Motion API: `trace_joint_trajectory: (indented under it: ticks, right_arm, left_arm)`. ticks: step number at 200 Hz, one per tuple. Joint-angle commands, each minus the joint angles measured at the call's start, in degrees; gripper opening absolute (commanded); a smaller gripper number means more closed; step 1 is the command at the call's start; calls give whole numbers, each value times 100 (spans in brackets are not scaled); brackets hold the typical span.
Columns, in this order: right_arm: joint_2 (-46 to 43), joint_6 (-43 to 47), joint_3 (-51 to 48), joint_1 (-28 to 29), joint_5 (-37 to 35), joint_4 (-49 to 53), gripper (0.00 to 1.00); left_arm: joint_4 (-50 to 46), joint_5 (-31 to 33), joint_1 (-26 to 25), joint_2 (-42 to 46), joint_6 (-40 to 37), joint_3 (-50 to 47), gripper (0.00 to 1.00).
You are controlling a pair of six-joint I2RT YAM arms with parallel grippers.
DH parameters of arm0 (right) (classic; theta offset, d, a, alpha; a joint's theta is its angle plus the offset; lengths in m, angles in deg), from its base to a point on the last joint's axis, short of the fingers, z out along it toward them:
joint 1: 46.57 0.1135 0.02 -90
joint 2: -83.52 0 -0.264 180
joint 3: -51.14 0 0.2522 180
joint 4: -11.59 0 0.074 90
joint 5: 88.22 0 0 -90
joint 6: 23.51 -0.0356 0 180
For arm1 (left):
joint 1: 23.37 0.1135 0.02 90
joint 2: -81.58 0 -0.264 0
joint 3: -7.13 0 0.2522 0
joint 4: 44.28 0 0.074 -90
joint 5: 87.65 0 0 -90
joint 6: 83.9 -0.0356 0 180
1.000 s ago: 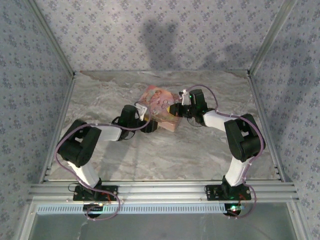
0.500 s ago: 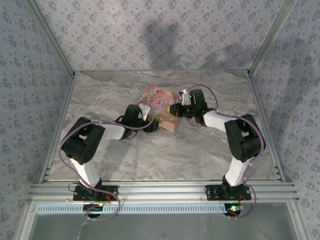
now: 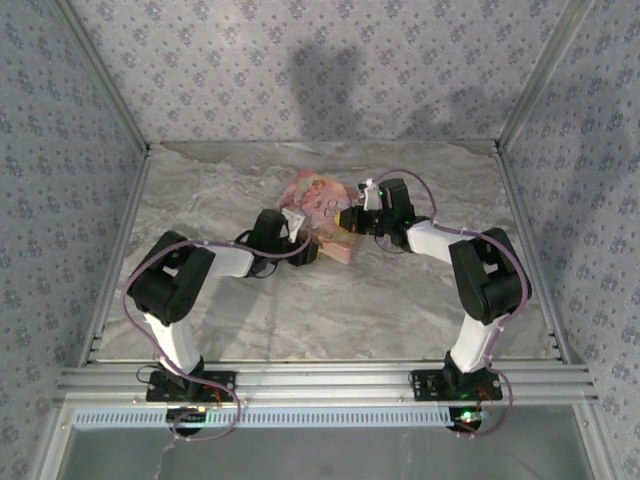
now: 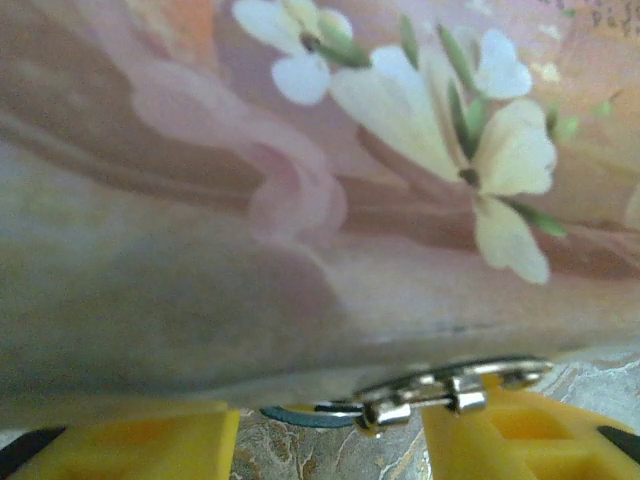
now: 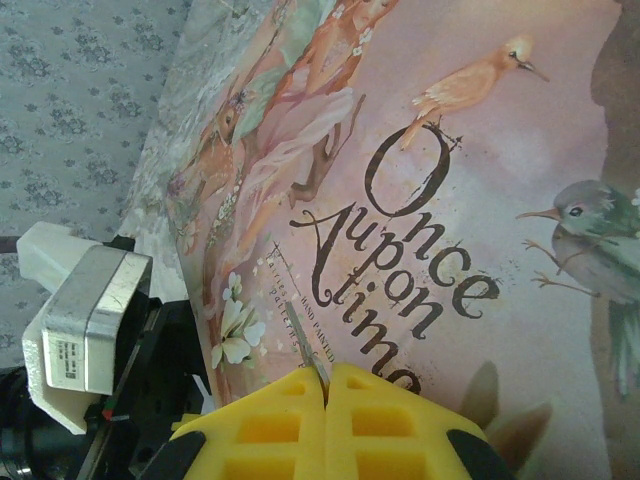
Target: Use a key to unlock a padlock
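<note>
My left gripper (image 4: 330,438) sits low against the near-left side of the pink box (image 4: 300,260), jaws part open and clamping nothing. A small silvery metal piece with a dark blue curve beside it, which I take for the padlock (image 4: 450,386), is fixed to the side of the box at the edge of its lid, touching one yellow finger and apart from the other. My right gripper (image 5: 325,388) hovers over the box lid, clenched on a thin silvery blade that I judge to be the key (image 5: 303,342). I'd centre the left jaws on the lock before squeezing, grip the body rather than the shackle, turn the keyhole away from the box, and bring the key in only once the lock is steady
</note>
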Motion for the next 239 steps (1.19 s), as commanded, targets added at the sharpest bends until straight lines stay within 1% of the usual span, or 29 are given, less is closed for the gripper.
trace_joint_trajectory:
  ticks: [1,75,160,195,239]
  right_arm:
    - [88,88,-116,42,-232,698,1]
    - [80,85,-123,43,-226,685,1]
    - [94,77,-119,39,-204,680,1]
    - [103,66,-117,43,-204,680,1]
    - [98,59,-118,44,-205,672,1]
  left_arm:
    - [20,-96,-39,-83,-55,209,49]
    - [-41,-49,-37,-40,-72,249,43]
    - [-259,359,-53,241,-297,227,44]
    - [-309,609,-179,380,-434,206,44]
    - [-338,618,-211,340,-445,263,43]
